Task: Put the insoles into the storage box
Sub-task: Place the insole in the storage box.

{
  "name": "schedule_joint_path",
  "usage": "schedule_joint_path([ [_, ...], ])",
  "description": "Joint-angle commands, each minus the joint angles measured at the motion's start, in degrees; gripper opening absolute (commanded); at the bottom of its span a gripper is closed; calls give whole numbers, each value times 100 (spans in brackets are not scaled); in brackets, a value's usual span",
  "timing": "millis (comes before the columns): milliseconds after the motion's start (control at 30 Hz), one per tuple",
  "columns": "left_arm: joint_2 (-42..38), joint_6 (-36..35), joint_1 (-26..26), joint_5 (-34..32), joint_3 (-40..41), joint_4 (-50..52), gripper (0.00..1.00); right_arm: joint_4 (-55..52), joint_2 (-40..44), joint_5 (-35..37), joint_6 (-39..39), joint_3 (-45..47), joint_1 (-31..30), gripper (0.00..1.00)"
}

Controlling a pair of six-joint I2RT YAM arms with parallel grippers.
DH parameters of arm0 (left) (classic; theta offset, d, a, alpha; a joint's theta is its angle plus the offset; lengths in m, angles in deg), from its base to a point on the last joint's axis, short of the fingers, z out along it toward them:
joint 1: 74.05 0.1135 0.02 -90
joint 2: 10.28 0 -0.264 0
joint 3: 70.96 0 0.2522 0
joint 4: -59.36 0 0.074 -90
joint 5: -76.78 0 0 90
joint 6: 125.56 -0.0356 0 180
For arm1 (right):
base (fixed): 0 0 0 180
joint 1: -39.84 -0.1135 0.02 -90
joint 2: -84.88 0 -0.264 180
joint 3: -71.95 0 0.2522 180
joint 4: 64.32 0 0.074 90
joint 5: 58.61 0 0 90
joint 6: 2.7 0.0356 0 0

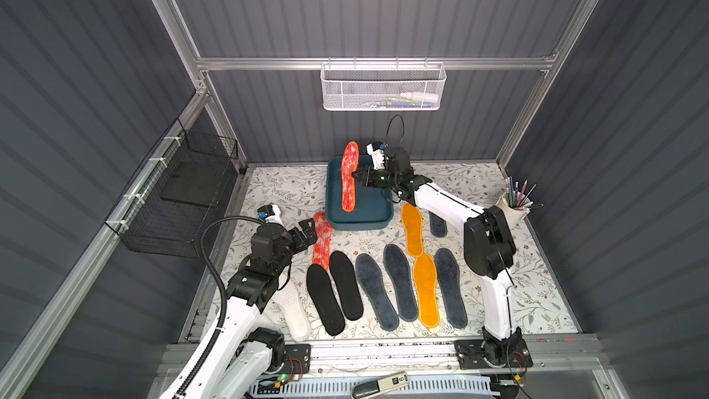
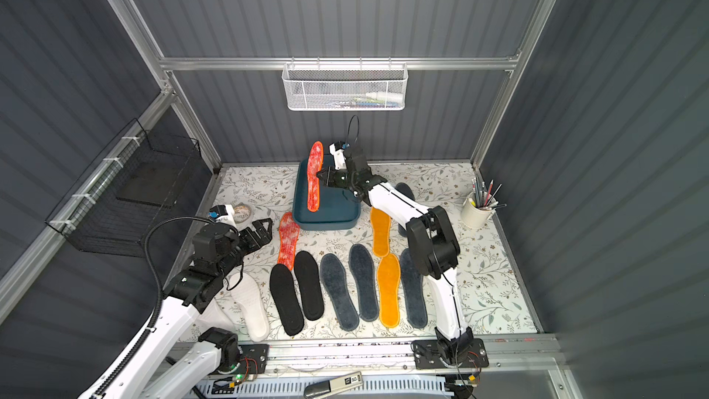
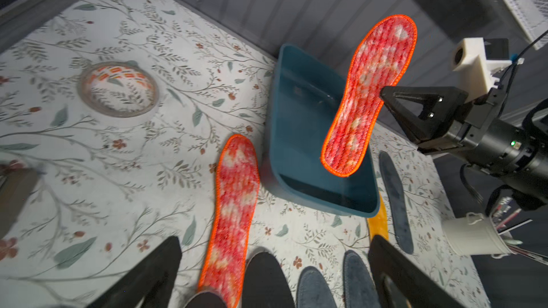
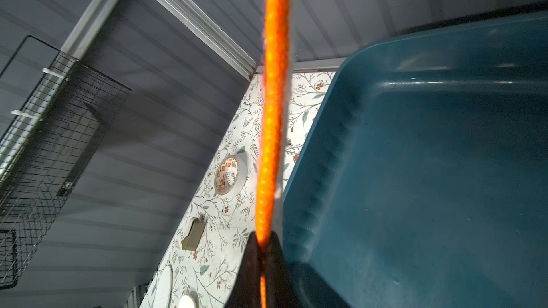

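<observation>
In both top views the right tool [image 1: 356, 177] is pinching a red-orange insole [image 1: 349, 193] at the middle of its side edge and is holding it nearly flat above the storage box [image 1: 362, 221]. The long axis of the insole is running along the long side of the box, with its far end raised over the back rim. The left tool [image 1: 308, 229] is standing spread wide and gripping nothing. It is just left of a second red-orange insole [image 1: 322, 241], which is lying flat on the worktop [image 1: 280, 190] in front of the box. Most of the other insoles [image 1: 347, 285] are lying nearer to the robot.

In the left wrist view the held insole [image 3: 367, 96] is hanging over the open, empty box [image 3: 299, 131], and the second one [image 3: 235, 208] is pointing toward it.

In the right wrist view the insole [image 4: 272, 114] is showing only as a thin orange edge between the pressed tips, with the box wall [image 4: 326, 143] close beside it.

The box is lying directly under the right tool, so that arm seems the nearer one. The insole probably needs lowering and releasing.
</observation>
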Motion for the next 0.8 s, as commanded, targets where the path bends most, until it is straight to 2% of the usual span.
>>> schedule_joint_path([
  [0,-265,-97,-26,-476,34,878,100,-410,-369,-52,-214,-522,30,0],
  [133,-439,-45,-18,-554,93,933,99,-734,-887,53,-338,-1125,41,0],
  [333,-267,-99,-26,-573,-41,1041,100,-1288,-1654,108,-443,-2063,40,0],
  [767,-152,-38,-24,-613,-96,1079,100,-1848,-2665,238,-536,-3095,26,0],
])
